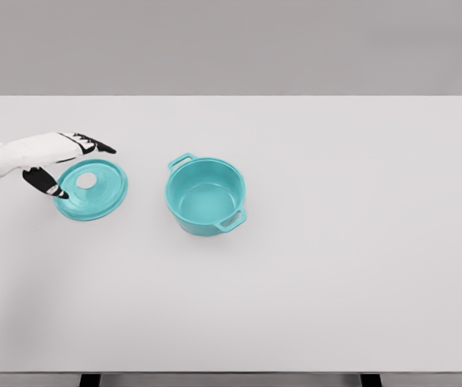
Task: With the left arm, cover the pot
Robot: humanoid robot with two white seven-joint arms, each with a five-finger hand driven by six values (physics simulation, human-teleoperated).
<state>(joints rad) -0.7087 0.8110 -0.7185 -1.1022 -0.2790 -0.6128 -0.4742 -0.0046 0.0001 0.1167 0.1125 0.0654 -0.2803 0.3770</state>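
White bench [335,282] carries a teal lid [90,189] lying flat, well left of the open teal pot [206,196]. With fingers spread wide and holding nothing, the left hand [63,161] hovers at the lid's left edge. It should close squarely on the pale center knob [86,181] before lifting.

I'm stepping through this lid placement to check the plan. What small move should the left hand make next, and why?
Probably close the fingers on the lid's center knob. The left hand is spread open around the left side of the teal lid, which seems to lie flat on the table, and the open pot sits uncovered to its right.
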